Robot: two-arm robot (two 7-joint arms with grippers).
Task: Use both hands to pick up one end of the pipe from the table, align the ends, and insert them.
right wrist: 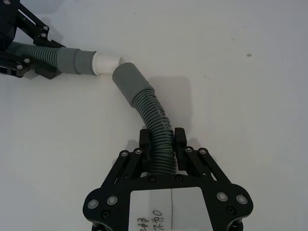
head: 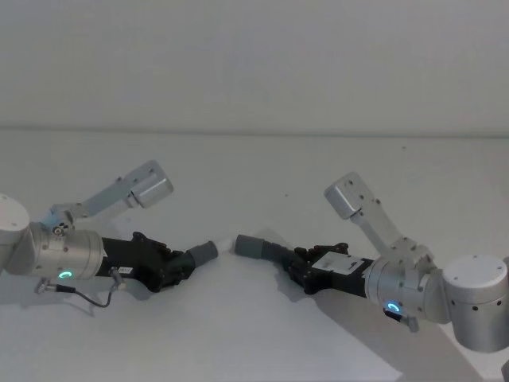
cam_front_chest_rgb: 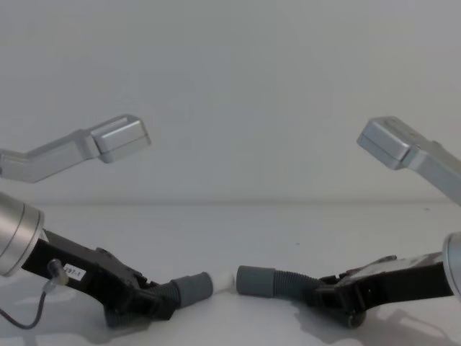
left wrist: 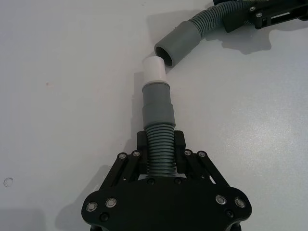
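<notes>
Pipe [right wrist: 156, 120] dark grey, ribbed; cuffs [left wrist: 158, 103] smooth grey; spigot tip [left wrist: 155, 70] white; table [head: 238, 334] matte white.

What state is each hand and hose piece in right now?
Left hand: shut on straight piece, gripping its corrugated part.
Right hand: shut on curved piece, gripping its corrugated part.
White spigot tip: at the socket cuff rim, not inserted.
Socket cuff: mouth empty, angled off the tip's axis.

Left gripper [left wrist: 160, 142] clamping pipe [left wrist: 158, 103], spigot [left wrist: 155, 70] beside socket [left wrist: 177, 42]
</notes>
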